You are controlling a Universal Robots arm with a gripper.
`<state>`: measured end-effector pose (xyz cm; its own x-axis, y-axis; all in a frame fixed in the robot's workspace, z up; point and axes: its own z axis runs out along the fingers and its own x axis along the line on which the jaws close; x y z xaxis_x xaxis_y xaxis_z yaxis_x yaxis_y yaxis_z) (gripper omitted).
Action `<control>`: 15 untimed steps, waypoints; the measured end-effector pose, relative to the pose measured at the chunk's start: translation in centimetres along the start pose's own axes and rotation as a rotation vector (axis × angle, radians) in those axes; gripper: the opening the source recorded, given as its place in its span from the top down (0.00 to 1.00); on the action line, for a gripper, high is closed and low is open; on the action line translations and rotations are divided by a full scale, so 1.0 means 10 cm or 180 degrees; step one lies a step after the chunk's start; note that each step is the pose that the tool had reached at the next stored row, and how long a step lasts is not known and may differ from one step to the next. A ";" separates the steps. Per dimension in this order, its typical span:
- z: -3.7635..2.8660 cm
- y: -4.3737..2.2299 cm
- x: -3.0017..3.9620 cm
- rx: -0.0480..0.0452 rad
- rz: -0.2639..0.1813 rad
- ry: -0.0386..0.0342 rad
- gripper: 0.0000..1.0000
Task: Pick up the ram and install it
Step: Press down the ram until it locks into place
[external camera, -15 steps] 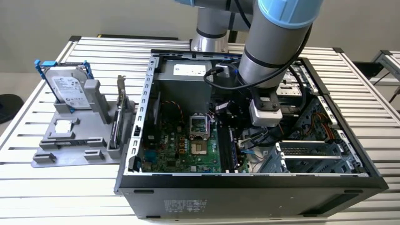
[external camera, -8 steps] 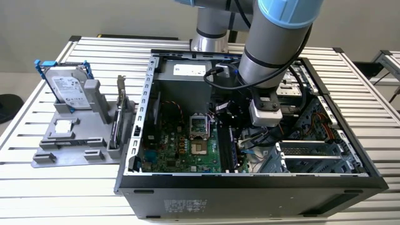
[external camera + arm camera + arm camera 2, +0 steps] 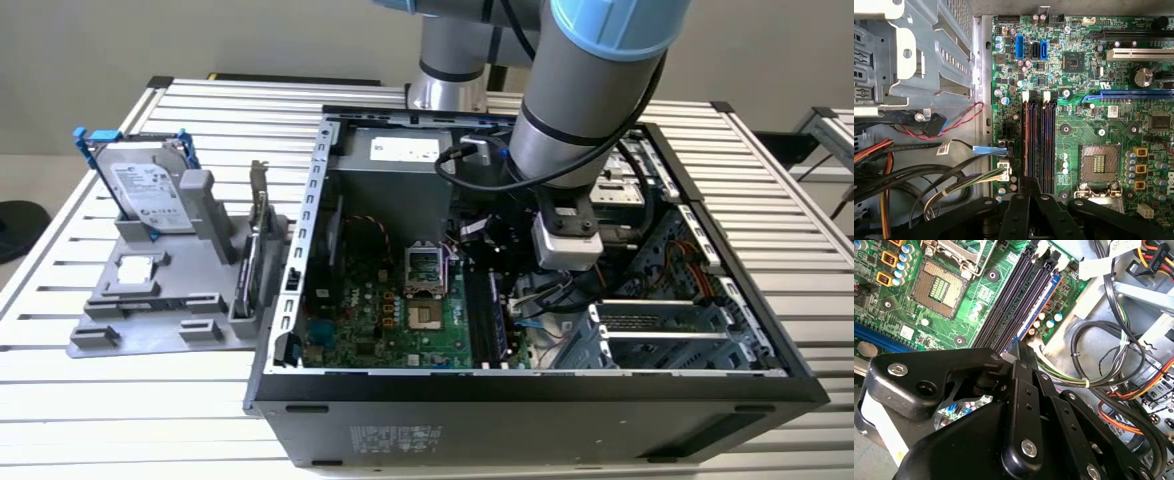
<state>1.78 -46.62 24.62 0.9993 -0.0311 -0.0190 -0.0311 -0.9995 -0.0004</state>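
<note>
The arm is reaching down into the open computer case, and the gripper is hanging low over the green motherboard, right at the far end of the memory slots. In both wrist views the black fingers are sitting drawn close together, tips almost meeting, at the end of the slot bank. The ram is lying edge-on just ahead of the fingertips, a thin dark stick with a blue edge standing in the outermost slot beside the cable bundle. Whether the jaws are actually pinching it, I cannot tell. The processor socket is sitting off to one side of the jaws.
</note>
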 end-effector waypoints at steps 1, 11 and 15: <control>0.000 0.000 0.000 0.0000 0.0000 0.0000 1.00; 0.001 0.000 -0.001 -0.0005 -0.0273 0.0000 1.00; 0.001 0.000 -0.001 -0.0008 -0.0433 0.0000 1.00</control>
<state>1.77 -46.62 24.60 0.9943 0.1049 -0.0190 0.1049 -0.9945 -0.0004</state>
